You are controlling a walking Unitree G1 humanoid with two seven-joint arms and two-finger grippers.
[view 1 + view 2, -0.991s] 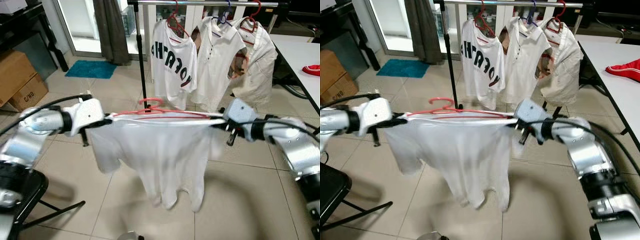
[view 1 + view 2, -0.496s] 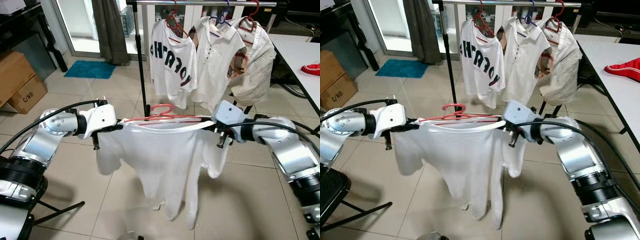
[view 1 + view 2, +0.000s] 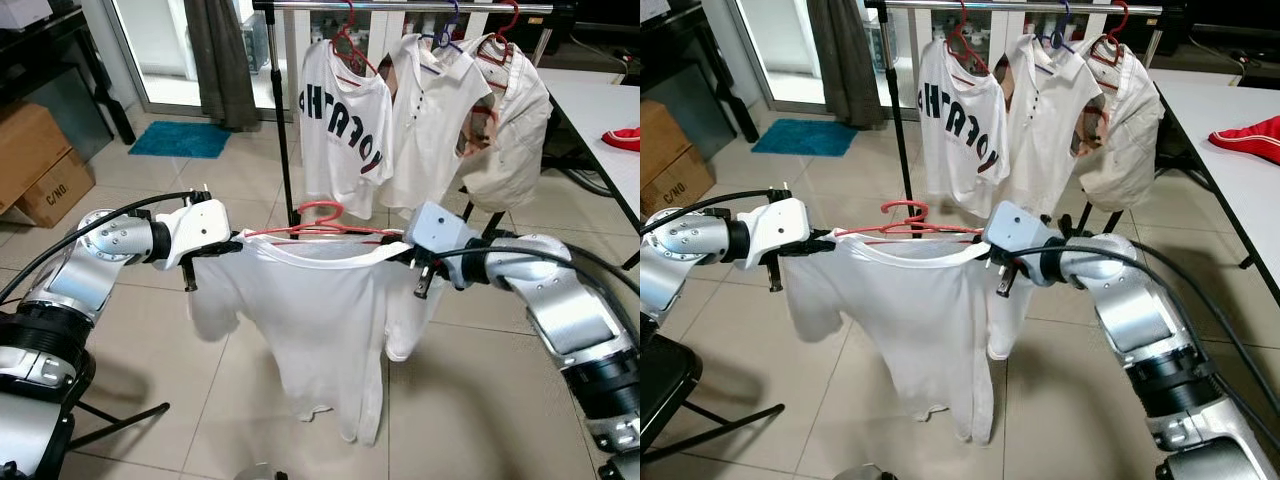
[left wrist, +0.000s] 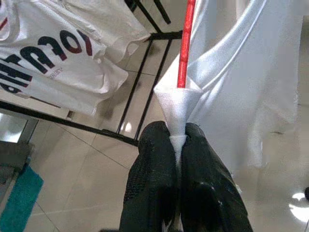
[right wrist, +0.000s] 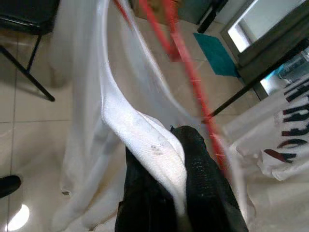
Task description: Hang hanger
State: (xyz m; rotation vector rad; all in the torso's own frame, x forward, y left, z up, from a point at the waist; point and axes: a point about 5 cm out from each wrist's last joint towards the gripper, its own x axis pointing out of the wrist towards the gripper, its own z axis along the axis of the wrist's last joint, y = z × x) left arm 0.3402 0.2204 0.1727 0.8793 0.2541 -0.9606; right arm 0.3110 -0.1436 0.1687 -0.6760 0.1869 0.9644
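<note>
Tiled floor (image 3: 130,190), clothes rail (image 3: 400,6) at top centre of eye view, three garments hung | white shirt (image 3: 320,320) on red hanger (image 3: 320,225) held mid-frame, well below rail; hanging judged not yet done | left wrist: left gripper (image 4: 179,145) pinched on shirt shoulder | right wrist: right gripper (image 5: 181,145) clamped on shirt.

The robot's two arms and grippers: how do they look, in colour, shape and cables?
Both arms are silver, rounded segments with black joints. The left arm and right arm each carry a thin black cable and a pale grey wrist block. The jaws are black and textured.
</note>
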